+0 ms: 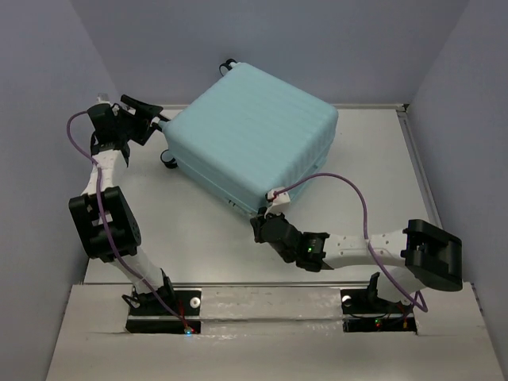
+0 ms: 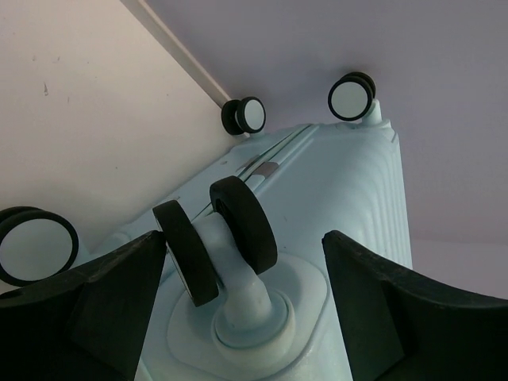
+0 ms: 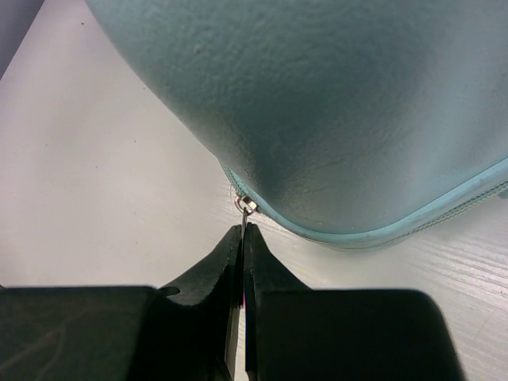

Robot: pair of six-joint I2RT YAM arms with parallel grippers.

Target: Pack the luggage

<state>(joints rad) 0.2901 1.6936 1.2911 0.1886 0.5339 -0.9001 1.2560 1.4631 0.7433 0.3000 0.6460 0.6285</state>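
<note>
One zip is seemingly being closed on the pale aqua hard-shell luggage (image 1: 258, 135): right gripper (image 3: 243, 230) clamped on its metal pull (image 3: 248, 206), left gripper (image 2: 244, 238) spread; seam-following drag needed.

top cam | aqua hard-shell suitcase (image 1: 254, 131) shut, lying flat, skewed, ctr-upper frame on white table (image 1: 365, 159) | L gripper (image 1: 156, 121) upper left at wheel end, caster (image 1: 168, 159) just below | R gripper (image 1: 264, 219) ctr frame, at suitcase's lower corner
</note>
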